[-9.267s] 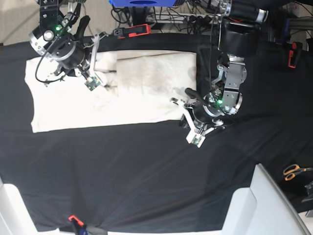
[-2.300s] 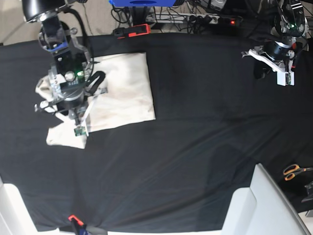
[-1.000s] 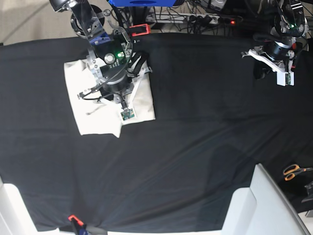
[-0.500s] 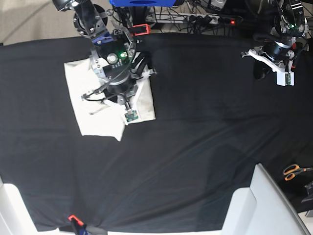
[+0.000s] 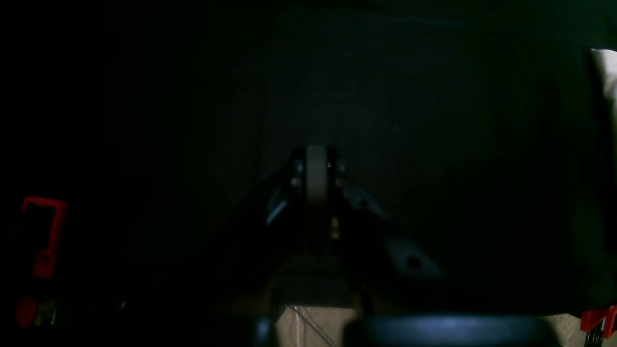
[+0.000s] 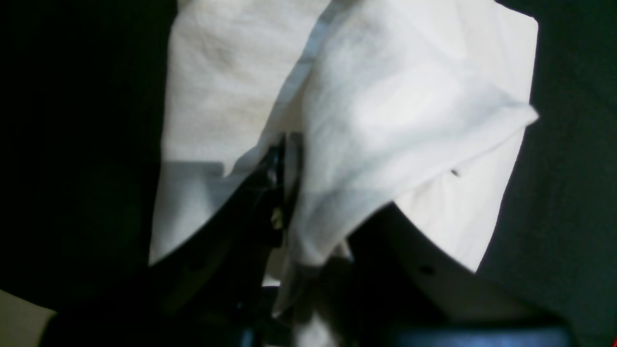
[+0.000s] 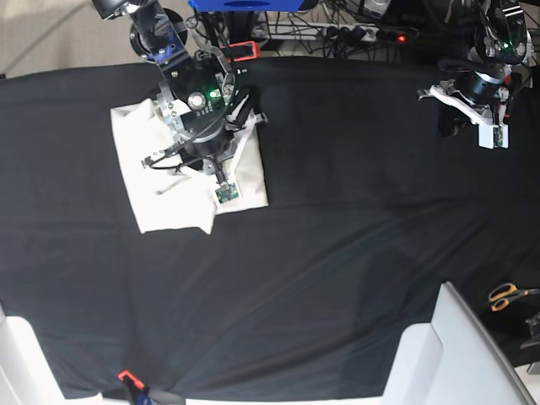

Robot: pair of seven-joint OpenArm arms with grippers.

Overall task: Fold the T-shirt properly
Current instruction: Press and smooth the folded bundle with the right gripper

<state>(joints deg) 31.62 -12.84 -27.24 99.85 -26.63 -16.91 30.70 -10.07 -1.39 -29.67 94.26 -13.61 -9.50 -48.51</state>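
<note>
T-shirt (image 7: 143, 181), a compact rectangle now, its carried flap pinched in the right gripper (image 6: 289, 149); left gripper (image 5: 315, 166) shut, empty, well apart.

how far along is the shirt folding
Mostly done: the T-shirt is already a compact rectangle on the black cloth. In hand: the right hand is shut on a raised flap of it, not yet laid flat. The left hand is shut, parked away from the shirt. Left: lay that flap down, release, tidy the edges.
</note>
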